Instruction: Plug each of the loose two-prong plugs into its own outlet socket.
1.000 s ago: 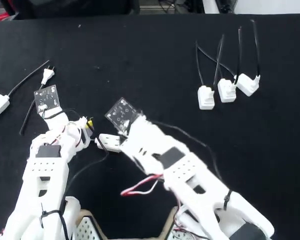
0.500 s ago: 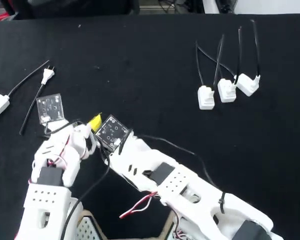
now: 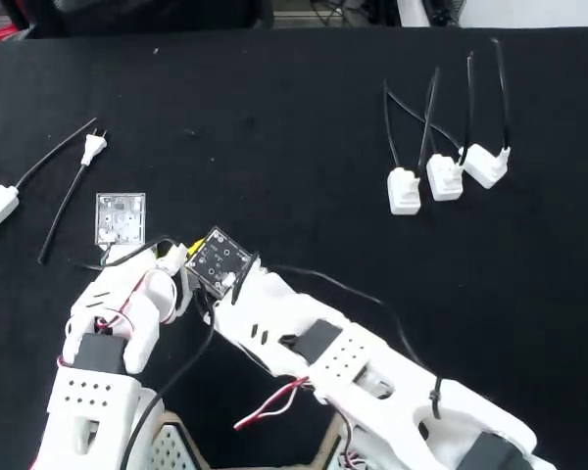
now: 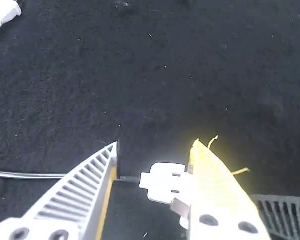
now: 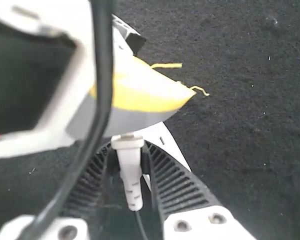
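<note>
The left arm has swung right, its spread-open left gripper (image 4: 156,144) meeting the right gripper (image 5: 129,150), which clamps a white plug (image 5: 131,175) on a black cord, lower left of centre; the high view hides it under the arms but shows another loose plug (image 3: 93,147) upper left

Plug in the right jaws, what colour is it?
White; the plug shows best in the right wrist view.

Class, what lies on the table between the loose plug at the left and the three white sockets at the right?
Nothing; the high view shows bare black table between the loose plug and the three sockets.
</note>
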Robot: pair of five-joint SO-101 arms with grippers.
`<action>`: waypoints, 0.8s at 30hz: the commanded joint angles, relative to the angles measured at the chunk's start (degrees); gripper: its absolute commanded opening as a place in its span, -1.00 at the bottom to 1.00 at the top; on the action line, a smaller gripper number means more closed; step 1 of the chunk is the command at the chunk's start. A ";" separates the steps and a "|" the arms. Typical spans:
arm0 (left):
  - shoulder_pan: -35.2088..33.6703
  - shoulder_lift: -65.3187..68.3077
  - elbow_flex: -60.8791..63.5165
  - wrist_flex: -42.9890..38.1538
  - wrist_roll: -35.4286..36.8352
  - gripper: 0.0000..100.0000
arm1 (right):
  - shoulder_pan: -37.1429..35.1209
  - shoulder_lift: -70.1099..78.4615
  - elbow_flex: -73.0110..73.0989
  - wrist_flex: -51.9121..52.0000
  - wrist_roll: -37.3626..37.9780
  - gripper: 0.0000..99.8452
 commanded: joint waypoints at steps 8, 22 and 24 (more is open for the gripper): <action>-0.57 -0.62 0.13 0.26 3.96 -0.55 | 1.14 -17.27 0.13 8.70 -0.53 -0.98; -0.48 -0.62 0.22 0.35 3.96 -0.55 | 3.78 -24.66 2.24 9.93 -0.62 -0.98; -0.48 -0.62 0.22 0.35 3.96 -0.55 | 3.78 -24.66 1.89 9.76 -0.62 -0.98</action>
